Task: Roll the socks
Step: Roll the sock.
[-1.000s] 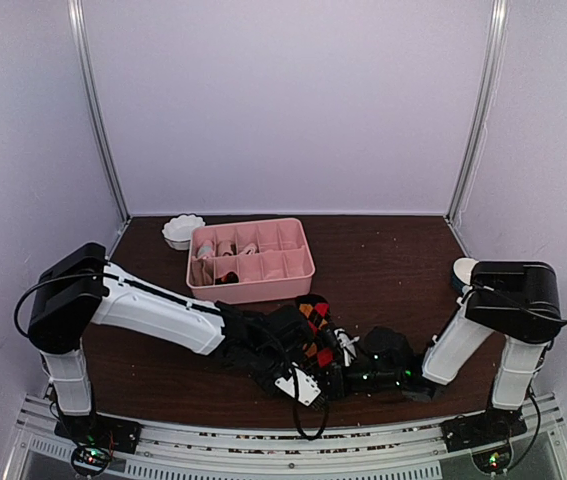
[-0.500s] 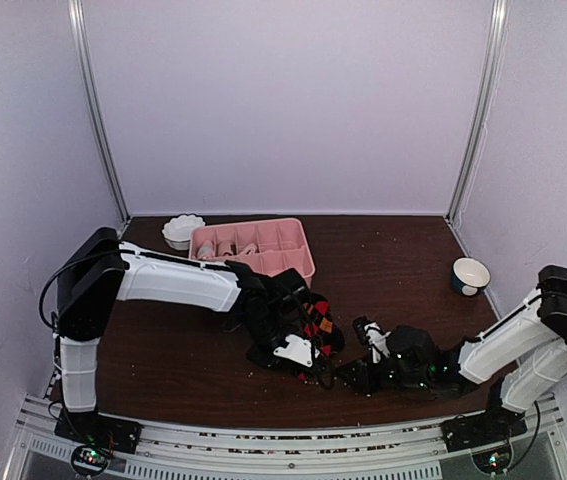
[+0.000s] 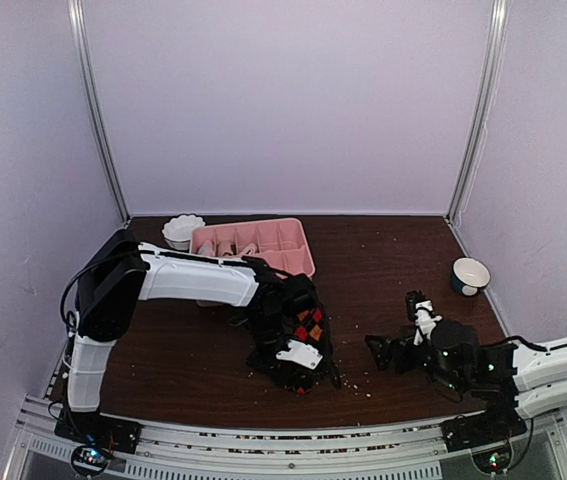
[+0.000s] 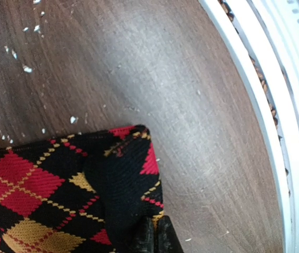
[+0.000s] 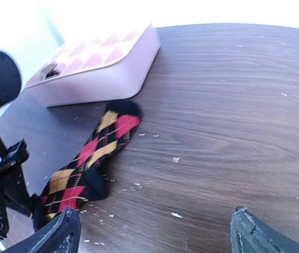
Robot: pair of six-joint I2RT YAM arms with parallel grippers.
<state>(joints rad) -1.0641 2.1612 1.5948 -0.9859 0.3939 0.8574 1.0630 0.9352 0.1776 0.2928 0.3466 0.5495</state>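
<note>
Jaws: left gripper pinched together on sock edge; right gripper spread wide, holding nothing | sock: black argyle, red and yellow diamonds, stretched out | mid-desk toward front edge, near pink tray

Top view looks down; close wrist views share the sock

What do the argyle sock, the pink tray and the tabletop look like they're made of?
Argyle sock: knitted fabric, matte. Fine ribbed stitches show, but the fibre is unclear.
Pink tray: probably moulded plastic, smooth with rounded edges and a faint sheen.
Tabletop: dark wood grain with soft glare. Solid wood or laminate, can't tell.
</note>
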